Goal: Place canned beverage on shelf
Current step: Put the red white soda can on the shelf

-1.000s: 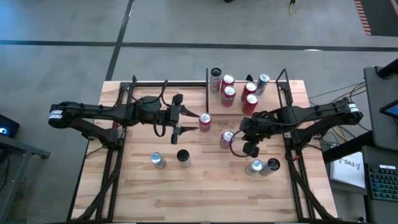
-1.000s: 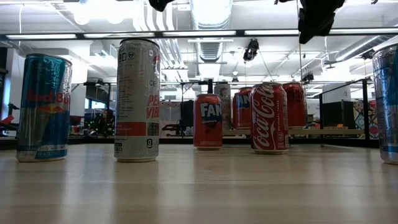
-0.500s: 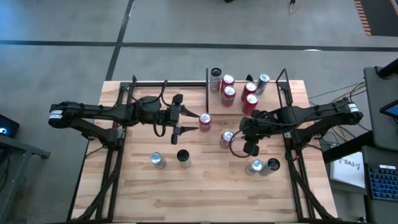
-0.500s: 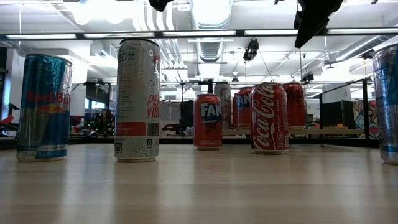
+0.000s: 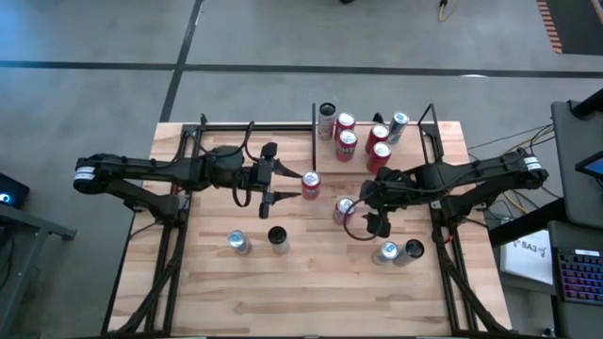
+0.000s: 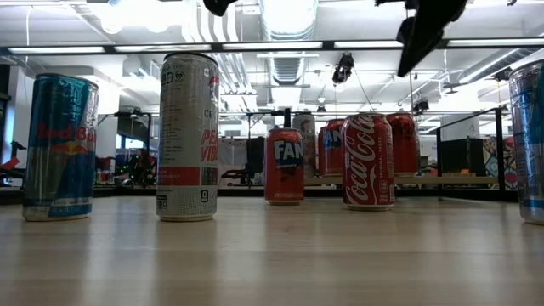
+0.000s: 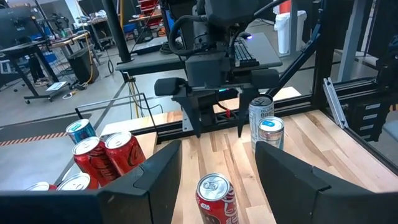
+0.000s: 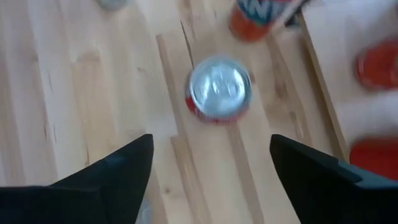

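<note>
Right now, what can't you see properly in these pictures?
- Right claw, right wrist view: the red can below it is blurred, so its label is unreadable.
- Shelf, low view: partly hidden behind the Coca-Cola can.
- Blue can, low view: cut off by the picture's edge.
- Cans at the table's near side, high view: too small to read their brands.
</note>
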Controlling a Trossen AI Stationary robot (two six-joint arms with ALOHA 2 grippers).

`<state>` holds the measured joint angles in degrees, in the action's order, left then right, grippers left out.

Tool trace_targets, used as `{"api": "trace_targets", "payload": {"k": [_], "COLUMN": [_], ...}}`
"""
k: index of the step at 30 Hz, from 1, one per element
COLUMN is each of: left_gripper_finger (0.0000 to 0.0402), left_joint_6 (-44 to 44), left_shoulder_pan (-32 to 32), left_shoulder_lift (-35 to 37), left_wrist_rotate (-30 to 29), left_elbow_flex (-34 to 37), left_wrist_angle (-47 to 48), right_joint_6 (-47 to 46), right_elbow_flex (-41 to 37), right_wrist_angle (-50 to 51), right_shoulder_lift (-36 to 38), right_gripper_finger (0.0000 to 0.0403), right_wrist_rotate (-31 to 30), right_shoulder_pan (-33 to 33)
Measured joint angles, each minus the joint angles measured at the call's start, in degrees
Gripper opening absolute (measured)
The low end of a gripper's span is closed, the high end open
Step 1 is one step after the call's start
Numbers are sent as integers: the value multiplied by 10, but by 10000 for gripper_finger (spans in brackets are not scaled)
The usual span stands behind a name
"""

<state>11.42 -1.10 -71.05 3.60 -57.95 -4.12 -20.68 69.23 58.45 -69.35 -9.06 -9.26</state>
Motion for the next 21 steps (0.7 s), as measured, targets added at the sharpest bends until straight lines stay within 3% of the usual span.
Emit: {"api": "trace_targets", "payload": {"k": [9, 15, 21], "left_gripper_finger": [190, 190, 190], "left_joint_6": [0, 0, 0], "left_shoulder_pan": [0, 0, 0], "left_shoulder_lift": [0, 0, 0], "left_wrist_rotate": [0, 0, 0], "left_elbow_flex": [3, 3, 3], "left_wrist_angle": [-2, -2, -2], "right_joint_6": [128, 152, 152], "right_elbow_flex": [-7, -7, -7], "right_wrist_angle": [-75, -90, -92], "right_shoulder_lift": [-42, -79, -103], "right_gripper_finger": [325, 325, 325], "right_wrist_rotate": [-8, -46, -23], "right_shoulder_pan": [3, 11, 38]}}
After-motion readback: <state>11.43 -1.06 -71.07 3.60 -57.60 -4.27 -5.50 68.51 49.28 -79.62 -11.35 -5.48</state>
